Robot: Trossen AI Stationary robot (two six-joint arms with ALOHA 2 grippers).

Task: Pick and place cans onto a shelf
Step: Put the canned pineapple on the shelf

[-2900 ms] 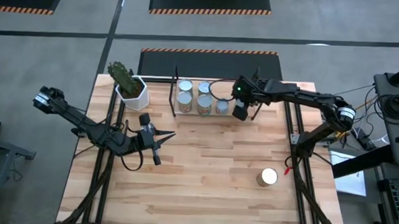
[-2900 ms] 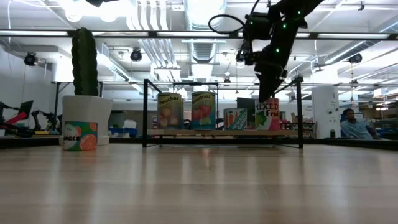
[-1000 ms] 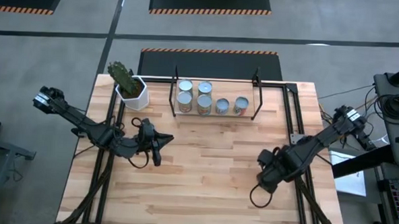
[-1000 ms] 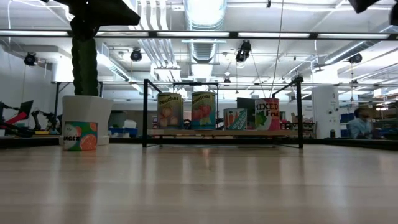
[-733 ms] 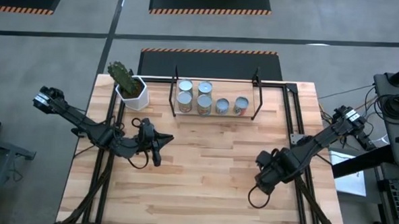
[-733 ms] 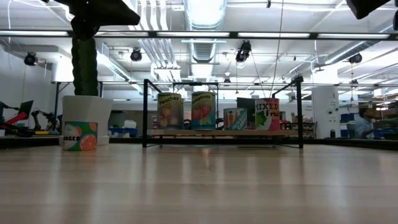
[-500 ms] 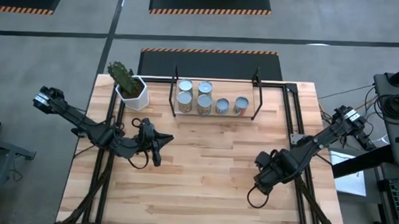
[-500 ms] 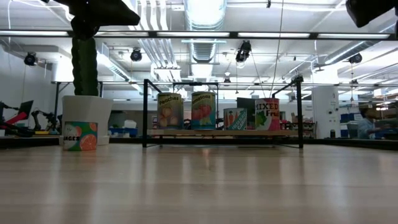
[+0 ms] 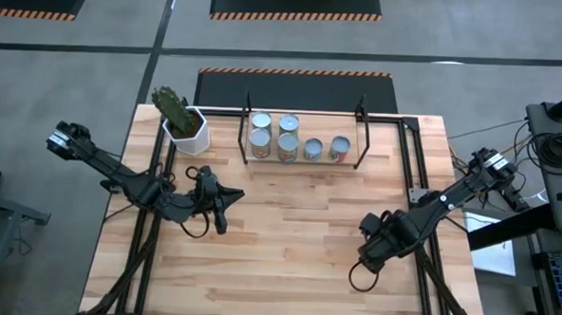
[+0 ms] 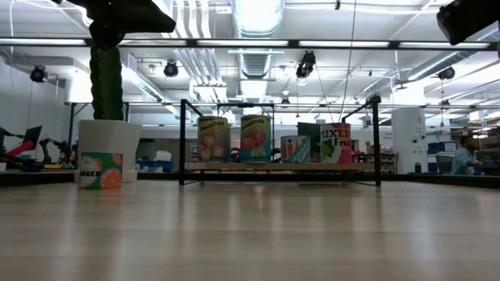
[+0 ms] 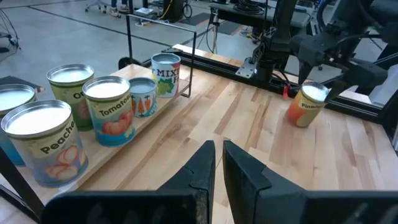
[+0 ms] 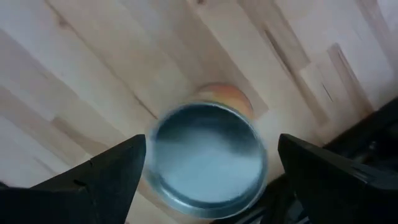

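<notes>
Near the table's right front, an orange-labelled can (image 11: 308,106) stands upright on its base. My right gripper (image 12: 211,149) hangs open over it, pointing down, one finger on either side of the silver top (image 12: 208,155) and neither touching. In the high view this gripper (image 9: 377,245) hides the can. At the far edge the shelf (image 9: 302,161) holds several upright cans (image 9: 287,146). Another orange-labelled can (image 10: 100,170) stands by the cactus pot. My left gripper (image 9: 220,209) waits shut above the table's left middle.
A cactus in a white hexagonal pot (image 9: 183,125) stands at the far left, beside the shelf's left upright. Black frame rails (image 9: 418,182) run along the table's right edge, close to the can. Bare wood lies between the two arms.
My right gripper has sunk a little toward the can at the right front, still open and pointing down. The can and the cans on the shelf have stayed where they were.
</notes>
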